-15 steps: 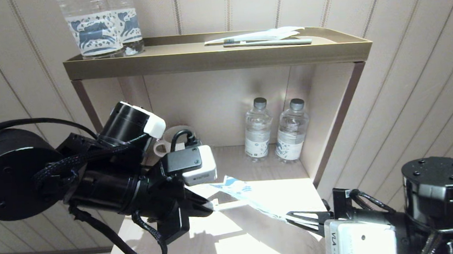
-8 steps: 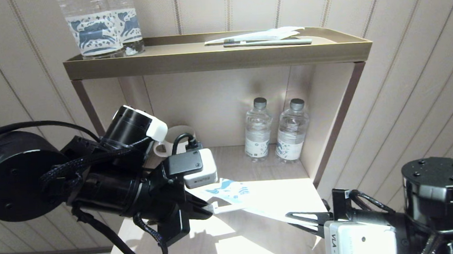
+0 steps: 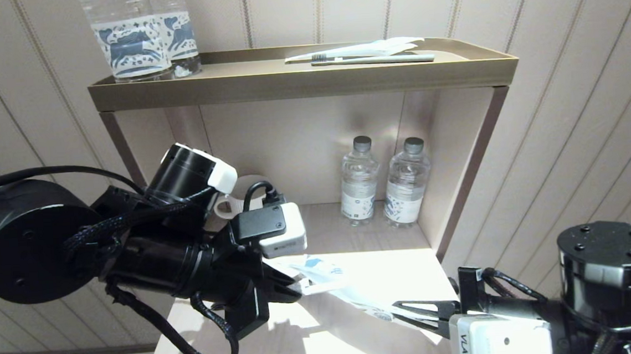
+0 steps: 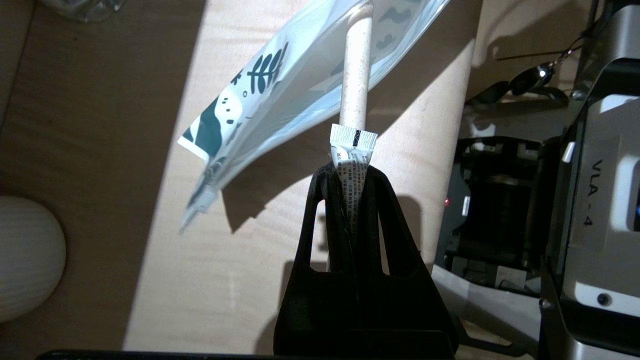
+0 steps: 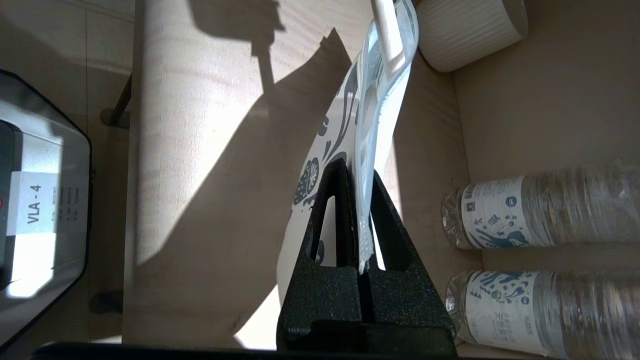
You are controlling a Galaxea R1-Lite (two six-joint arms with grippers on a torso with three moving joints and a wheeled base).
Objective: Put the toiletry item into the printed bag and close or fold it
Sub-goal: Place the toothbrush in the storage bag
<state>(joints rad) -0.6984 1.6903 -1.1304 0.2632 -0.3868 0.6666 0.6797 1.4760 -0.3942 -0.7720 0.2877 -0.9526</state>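
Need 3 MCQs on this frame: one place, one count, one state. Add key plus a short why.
1. The greyish-green toothbrush lies: A top tray, B lower shelf, C floor.
2. Capped bottles on the lower shelf: A one, B two, C four.
3. The left pincer is: A open, B shut on nothing, C shut on the toiletry item.

Key: 1 A, it rests up on the tray. 2 B, two stand side by side. 3 C, its jaws clamp the small tube's crimped end while the handle enters the printed bag, which the right pincer pinches.

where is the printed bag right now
In the head view the printed bag hangs above the sunlit lower shelf, stretched between the left gripper and the right gripper, in front of the two small bottles.
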